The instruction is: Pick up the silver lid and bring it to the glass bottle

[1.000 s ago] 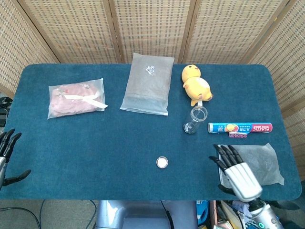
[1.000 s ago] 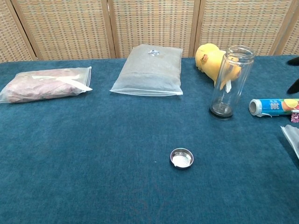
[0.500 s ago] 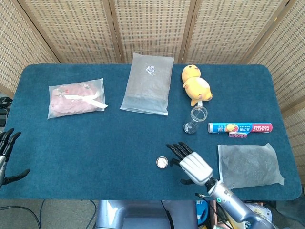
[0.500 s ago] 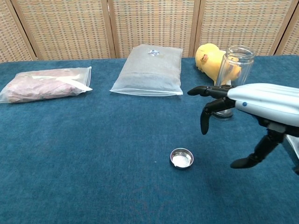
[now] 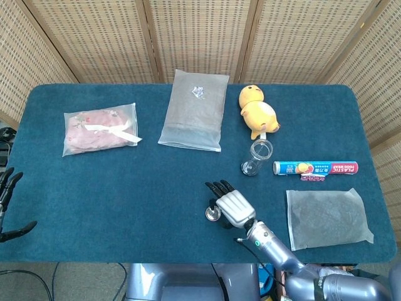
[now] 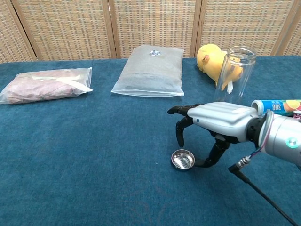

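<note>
The silver lid (image 6: 183,159) lies flat on the blue table, near the front edge; in the head view the lid (image 5: 212,214) is partly covered. My right hand (image 6: 214,121) hovers just above and behind it, palm down, fingers spread and curved downward, thumb low beside the lid's right rim, holding nothing. The same right hand (image 5: 230,204) shows in the head view. The glass bottle (image 6: 232,81) stands upright and uncapped to the back right, also seen as bottle (image 5: 257,157). My left hand (image 5: 6,200) hangs off the table's left edge, fingers apart and empty.
A yellow duck toy (image 5: 257,112) sits behind the bottle. A plastic-wrap roll (image 5: 315,168) and a grey pouch (image 5: 327,216) lie to the right. A grey bag (image 5: 193,109) and a pink packet (image 5: 98,129) lie at the back.
My right hand has swept left from the grey pouch across the table's front and now hangs over the silver lid. The lid and bottle have not moved.
</note>
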Tool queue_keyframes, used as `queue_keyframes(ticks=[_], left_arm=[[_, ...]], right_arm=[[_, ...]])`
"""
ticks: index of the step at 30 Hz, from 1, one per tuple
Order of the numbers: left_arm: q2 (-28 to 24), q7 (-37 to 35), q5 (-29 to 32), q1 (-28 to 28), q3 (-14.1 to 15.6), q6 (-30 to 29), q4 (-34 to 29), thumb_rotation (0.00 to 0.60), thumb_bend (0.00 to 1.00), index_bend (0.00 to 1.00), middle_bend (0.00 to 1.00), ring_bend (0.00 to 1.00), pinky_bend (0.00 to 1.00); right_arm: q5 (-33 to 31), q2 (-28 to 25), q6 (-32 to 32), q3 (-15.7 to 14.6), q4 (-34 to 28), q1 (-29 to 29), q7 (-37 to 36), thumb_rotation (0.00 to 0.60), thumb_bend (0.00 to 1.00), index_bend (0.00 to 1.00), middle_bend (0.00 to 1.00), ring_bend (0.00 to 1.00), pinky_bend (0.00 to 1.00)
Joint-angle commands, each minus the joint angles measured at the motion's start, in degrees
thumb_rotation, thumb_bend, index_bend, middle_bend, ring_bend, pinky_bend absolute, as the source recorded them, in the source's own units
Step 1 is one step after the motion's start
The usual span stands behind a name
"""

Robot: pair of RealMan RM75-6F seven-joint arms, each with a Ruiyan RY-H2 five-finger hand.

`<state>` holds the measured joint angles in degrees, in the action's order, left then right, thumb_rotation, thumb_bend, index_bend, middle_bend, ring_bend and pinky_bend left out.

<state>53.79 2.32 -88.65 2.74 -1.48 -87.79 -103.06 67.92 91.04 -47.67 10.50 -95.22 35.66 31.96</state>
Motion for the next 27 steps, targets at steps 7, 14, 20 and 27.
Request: queue_keyframes(ticks=[7, 14, 20, 27], left_arm=[[-0.2, -1.1, 0.1, 0.2, -0.1, 0.3, 0.5, 0.600, 0.00, 0.00, 0.00, 0.00, 0.00], [-0.1, -1.0, 0.5, 0.4, -0.2, 0.5, 0.5, 0.600, 0.00, 0.00, 0.00, 0.00, 0.00], [0.1, -0.4, 0.7, 0.5, -0.3, 0.7, 0.4, 0.600, 0.00, 0.00, 0.00, 0.00, 0.00], [0.3, -0.3, 1.2, 0.5, -0.4, 0.9, 0.5, 0.600, 0.00, 0.00, 0.00, 0.00, 0.00]], right_arm=[[-5.7, 3.0, -0.7, -0.9, 3.5, 3.2, 2.9, 0.600, 0.45, 0.48, 0.00, 0.00, 0.00], [-8.1, 3.9, -1.3, -1.2, 3.5, 4.2, 2.8, 0.600, 0.49, 0.49, 0.00, 0.00, 0.00], [-10.8, 4.8, -2.4, -1.0, 3.8, 5.4, 2.7, 0.600, 0.53, 0.50, 0.00, 0.00, 0.00], [-12.2, 4.8, -3.0, -1.9, 4.1, 6.5, 2.9, 0.600, 0.54, 0.55, 0.00, 0.00, 0.00]])
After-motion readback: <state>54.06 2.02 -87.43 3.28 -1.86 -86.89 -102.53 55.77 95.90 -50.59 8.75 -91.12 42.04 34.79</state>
